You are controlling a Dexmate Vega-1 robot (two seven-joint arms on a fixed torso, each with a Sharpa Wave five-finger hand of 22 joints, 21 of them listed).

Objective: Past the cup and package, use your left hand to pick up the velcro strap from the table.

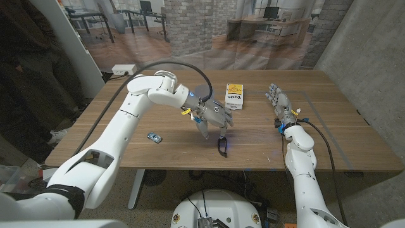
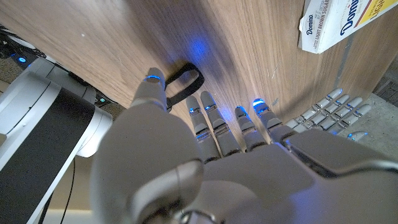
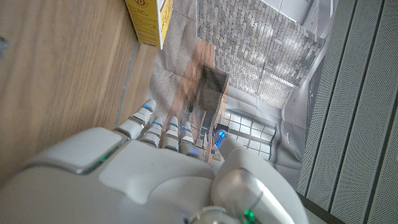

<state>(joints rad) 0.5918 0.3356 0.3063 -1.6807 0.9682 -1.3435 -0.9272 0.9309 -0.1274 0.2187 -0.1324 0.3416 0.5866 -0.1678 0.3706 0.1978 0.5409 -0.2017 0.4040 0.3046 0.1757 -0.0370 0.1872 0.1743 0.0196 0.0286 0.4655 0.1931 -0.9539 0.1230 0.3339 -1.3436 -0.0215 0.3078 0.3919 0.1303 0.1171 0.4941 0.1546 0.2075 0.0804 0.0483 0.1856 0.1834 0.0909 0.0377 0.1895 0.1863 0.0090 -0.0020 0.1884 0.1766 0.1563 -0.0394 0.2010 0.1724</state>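
The left robot hand (image 1: 213, 118) hangs over the counter (image 1: 329, 126), fingers spread, pinching nothing; the black velcro strap (image 1: 223, 146) lies just beside its fingertips. Beyond it sits a box (image 2: 345, 22) reading "Domino Light Brown Sugar". The right robot hand (image 1: 278, 101) rests spread, well apart.

Head cam: high, looks down over both arms at whole surface (image 1: 158, 152); L wrist cam: close behind left hand (image 2: 205, 168), facing surface; R wrist cam: close behind right hand (image 3: 155, 168), facing far edge; all share box (image 1: 235, 97).
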